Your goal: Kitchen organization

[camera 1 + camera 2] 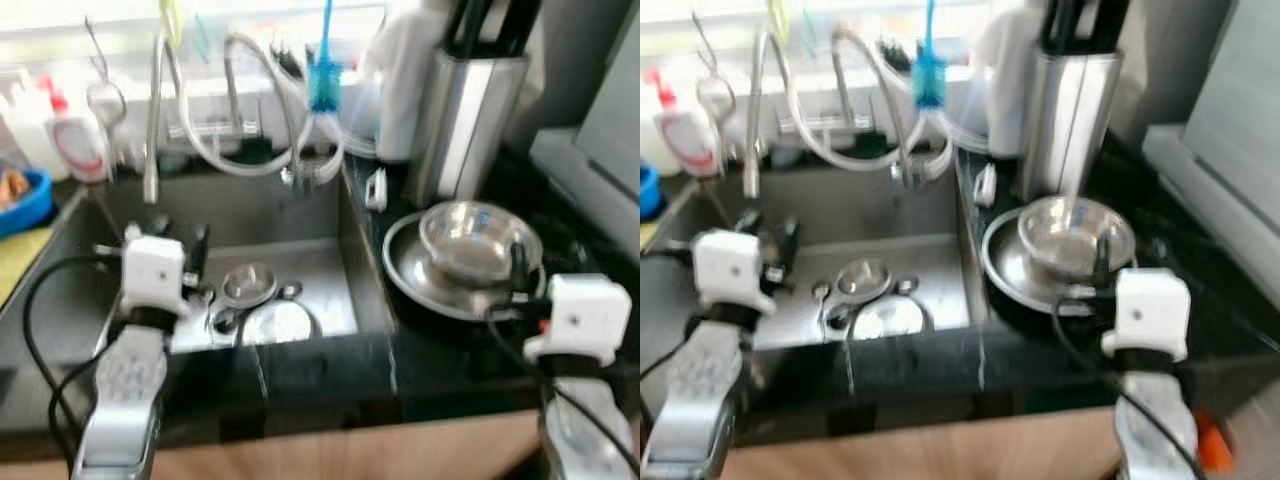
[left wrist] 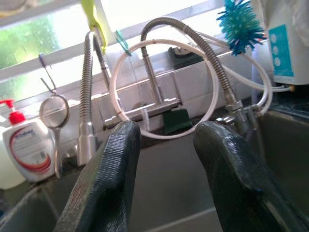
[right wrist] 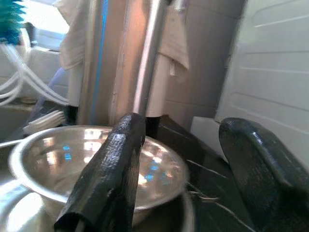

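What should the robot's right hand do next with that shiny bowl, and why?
Probably ease the right gripper forward so its open fingers straddle the near rim of the steel bowl. The bowl sits in a steel plate on the counter right of the sink, just ahead of that gripper, and nothing is held yet.

— Can you read anything for me in these views?

— Not a word you could rely on. The soap bottle [image 2: 26,150] by the sink has a red and white label with print too blurred to make out. The white container [image 2: 286,43] carries a teal label with small pictograms and lines, also unreadable. No numbers or signs show elsewhere.
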Robot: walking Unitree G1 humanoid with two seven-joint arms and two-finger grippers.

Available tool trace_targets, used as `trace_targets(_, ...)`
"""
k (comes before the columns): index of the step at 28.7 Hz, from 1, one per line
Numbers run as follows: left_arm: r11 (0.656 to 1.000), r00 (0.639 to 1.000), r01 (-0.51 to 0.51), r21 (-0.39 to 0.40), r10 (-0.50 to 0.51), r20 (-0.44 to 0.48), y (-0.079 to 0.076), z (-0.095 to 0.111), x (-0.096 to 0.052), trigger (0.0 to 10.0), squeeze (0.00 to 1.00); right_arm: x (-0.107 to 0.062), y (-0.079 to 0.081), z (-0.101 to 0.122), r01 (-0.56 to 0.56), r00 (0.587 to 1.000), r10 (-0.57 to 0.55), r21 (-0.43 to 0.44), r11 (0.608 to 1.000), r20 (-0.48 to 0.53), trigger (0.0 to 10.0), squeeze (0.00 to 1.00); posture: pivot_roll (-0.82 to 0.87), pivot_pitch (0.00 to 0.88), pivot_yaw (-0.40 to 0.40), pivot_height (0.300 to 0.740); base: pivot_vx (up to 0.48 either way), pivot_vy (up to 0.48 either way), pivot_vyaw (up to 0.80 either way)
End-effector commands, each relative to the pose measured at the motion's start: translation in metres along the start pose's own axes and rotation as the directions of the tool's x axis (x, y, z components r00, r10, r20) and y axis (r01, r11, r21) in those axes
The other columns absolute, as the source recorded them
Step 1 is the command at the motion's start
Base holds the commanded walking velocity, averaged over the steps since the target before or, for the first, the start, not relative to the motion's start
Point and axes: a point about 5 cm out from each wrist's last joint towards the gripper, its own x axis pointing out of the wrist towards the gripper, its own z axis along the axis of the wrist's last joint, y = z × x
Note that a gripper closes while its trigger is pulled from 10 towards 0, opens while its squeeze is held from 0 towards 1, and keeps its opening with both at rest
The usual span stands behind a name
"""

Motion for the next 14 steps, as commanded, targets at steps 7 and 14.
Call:
trace_targets(7,0.999,1.000,-0.027,0.016,0.027,-0.006,0.008,-0.002,-0.002,10.0,0.00,0.004,-0.001,0.004,0.028,1.000,-0.028,0.057,0.998,-0.006,10.0,0.00,0.02,0.007,0.014,0.740,0.000,0.000,0.00)
trace_targets(14,1.000,1.000,-0.023,0.019,0.023,-0.005,0.009,-0.002,0.001,10.0,0.00,0.021,-0.015,0.012,0.122,0.992,-0.112,0.203,0.972,-0.056,10.0,0.00,0.01,0.009,0.023,0.740,0.000,0.000,0.00)
